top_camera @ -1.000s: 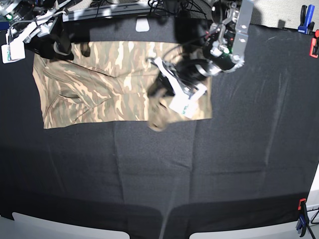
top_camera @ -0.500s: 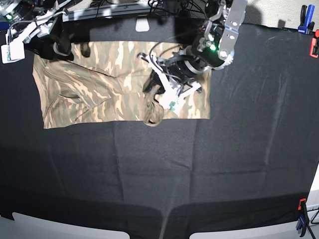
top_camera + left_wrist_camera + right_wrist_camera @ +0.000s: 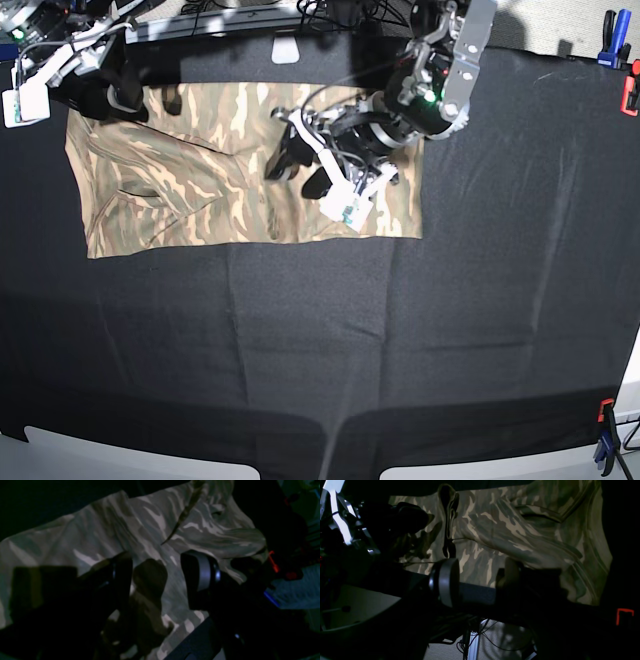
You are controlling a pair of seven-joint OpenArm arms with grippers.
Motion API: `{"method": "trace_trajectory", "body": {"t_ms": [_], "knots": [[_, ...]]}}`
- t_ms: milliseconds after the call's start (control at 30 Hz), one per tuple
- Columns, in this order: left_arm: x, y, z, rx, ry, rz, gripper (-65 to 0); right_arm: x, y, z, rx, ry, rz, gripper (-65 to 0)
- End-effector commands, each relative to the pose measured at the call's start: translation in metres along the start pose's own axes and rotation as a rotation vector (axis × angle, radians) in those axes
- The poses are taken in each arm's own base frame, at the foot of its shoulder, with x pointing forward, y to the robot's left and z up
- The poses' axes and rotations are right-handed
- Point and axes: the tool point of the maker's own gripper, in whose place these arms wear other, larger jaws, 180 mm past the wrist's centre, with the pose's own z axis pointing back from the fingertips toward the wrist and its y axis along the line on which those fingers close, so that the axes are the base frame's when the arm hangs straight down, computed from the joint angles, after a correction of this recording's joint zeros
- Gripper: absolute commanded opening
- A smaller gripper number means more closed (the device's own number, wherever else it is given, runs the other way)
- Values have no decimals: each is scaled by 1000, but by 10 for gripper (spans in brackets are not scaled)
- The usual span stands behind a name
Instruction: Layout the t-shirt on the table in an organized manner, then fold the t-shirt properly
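The camouflage t-shirt (image 3: pixel 200 170) lies mostly flat as a wide rectangle on the black table (image 3: pixel 400 330), toward the far left. My left gripper (image 3: pixel 298 170) hovers over the shirt's middle with its jaws apart. In the left wrist view the left gripper (image 3: pixel 160 577) is open just above the t-shirt (image 3: pixel 140 530), gripping no cloth. My right gripper (image 3: pixel 145 100) sits at the shirt's far left corner. In the right wrist view the right gripper (image 3: pixel 477 580) is open and empty, with the t-shirt (image 3: pixel 520 530) spread beyond it.
Blue and red clamps (image 3: pixel 612 45) hold the cloth at the far right corner, and another clamp (image 3: pixel 605 435) is at the near right. A white tab (image 3: pixel 286 48) and cables line the table's back edge. A white box (image 3: pixel 25 103) hangs on the right arm.
My left gripper opened and let go of the bunched cloth at the shirt's near edge, then drew back over the shirt's middle. That edge still has a raised fold. The right arm has not moved.
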Motion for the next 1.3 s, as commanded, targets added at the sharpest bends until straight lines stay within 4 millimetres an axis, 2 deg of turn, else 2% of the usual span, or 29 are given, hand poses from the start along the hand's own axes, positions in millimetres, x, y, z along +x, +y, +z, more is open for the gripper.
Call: {"method": "trace_trajectory", "body": {"t_ms": [0, 100, 233, 333, 400, 533, 767, 833, 967, 1100, 1167, 1267], "knots": [[18, -10, 0, -38, -60, -7, -331, 9, 4, 3, 13, -34, 20, -366], [16, -9, 0, -31, -49, -47, -332, 9, 4, 3, 13, -34, 19, -366], [5, 17, 1, 110, 22, -220, -332, 9, 4, 3, 13, -34, 19, -366], [9, 28, 4, 164, 1, -305, -332, 10, 4, 3, 14, -40, 19, -366], [20, 28, 7, 147, -86, -330, -332, 13, 4, 3, 14, -59, 19, -366], [36, 9, 13, 22, -213, -444, -332, 19, 4, 4, 14, -91, 19, -366], [34, 11, 8, -6, -258, -423, -332, 17, 4, 3, 14, -79, 18, -366], [25, 19, 0, -10, -268, -396, -332, 17, 4, 3, 14, -78, 19, -366], [-12, 48, -19, -1, -223, -321, -332, 15, 4, 3, 14, -67, 18, -366], [-39, 71, -28, 15, -261, -242, -332, 13, 4, 3, 14, -59, 19, -366], [-53, 78, -30, 21, -258, -215, -332, 14, 4, 3, 14, -60, 19, -366], [-75, 74, -35, 9, -193, -263, -332, 14, 4, 3, 14, -61, 19, -366]]}}
